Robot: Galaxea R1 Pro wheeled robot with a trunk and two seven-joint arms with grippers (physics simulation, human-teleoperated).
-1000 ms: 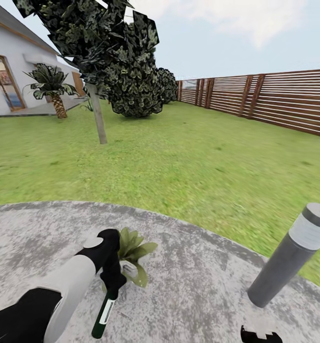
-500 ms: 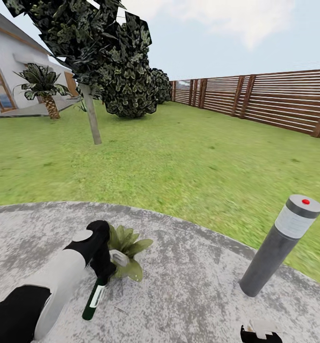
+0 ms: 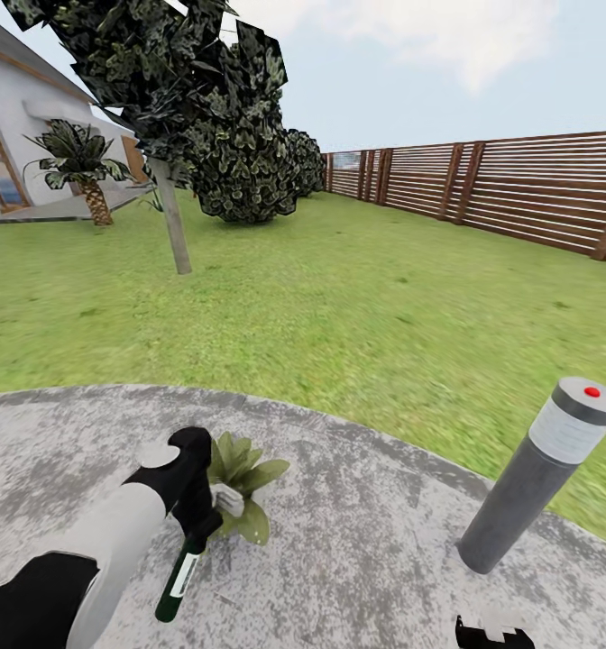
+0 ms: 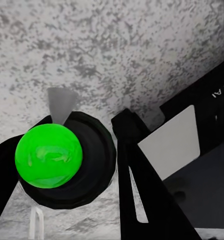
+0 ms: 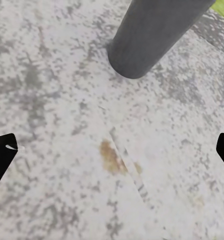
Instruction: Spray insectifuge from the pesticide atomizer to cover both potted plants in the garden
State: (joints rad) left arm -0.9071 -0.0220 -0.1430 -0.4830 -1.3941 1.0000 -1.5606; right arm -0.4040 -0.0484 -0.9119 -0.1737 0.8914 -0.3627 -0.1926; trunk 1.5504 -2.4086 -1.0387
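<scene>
Left pincer [image 3: 197, 523] clamped on pesticide atomizer [image 3: 179, 577], long axis toward 7 o'clock; potted plant [image 3: 240, 473] beyond it at 2 o'clock

Potted plant [image 3: 240, 482] on round paving [image 3: 357, 541], post lamp [image 3: 537, 482] right, lawn [image 3: 339, 315] behind.

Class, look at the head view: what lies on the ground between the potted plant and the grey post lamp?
Nothing: in the head view, only bare speckled paving stretches between the potted plant and the post lamp.
</scene>
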